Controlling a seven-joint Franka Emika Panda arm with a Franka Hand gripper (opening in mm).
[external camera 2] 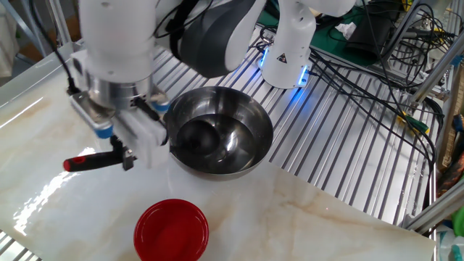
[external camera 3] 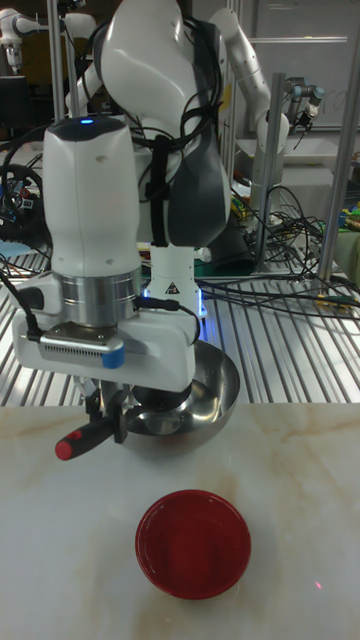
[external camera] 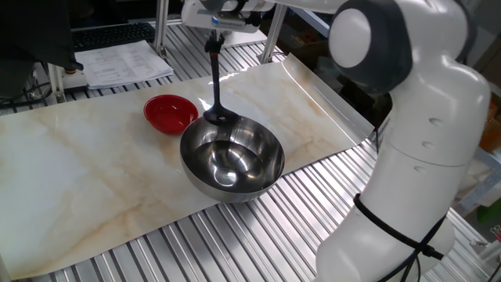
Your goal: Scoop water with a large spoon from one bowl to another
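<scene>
The black ladle (external camera: 214, 86) hangs with its scoop at the rim of the large steel bowl (external camera: 232, 157), on the side facing the small red bowl (external camera: 169, 113). The gripper (external camera 2: 125, 151) has its jaws clamped on the ladle's handle around its middle. Both bowls rest near each other on the marble-patterned tabletop (external camera: 94, 180).

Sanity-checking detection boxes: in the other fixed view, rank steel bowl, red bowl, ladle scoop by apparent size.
1. steel bowl, clearly largest
2. red bowl
3. ladle scoop, smallest, though it blends with reflections inside the bowl
</scene>
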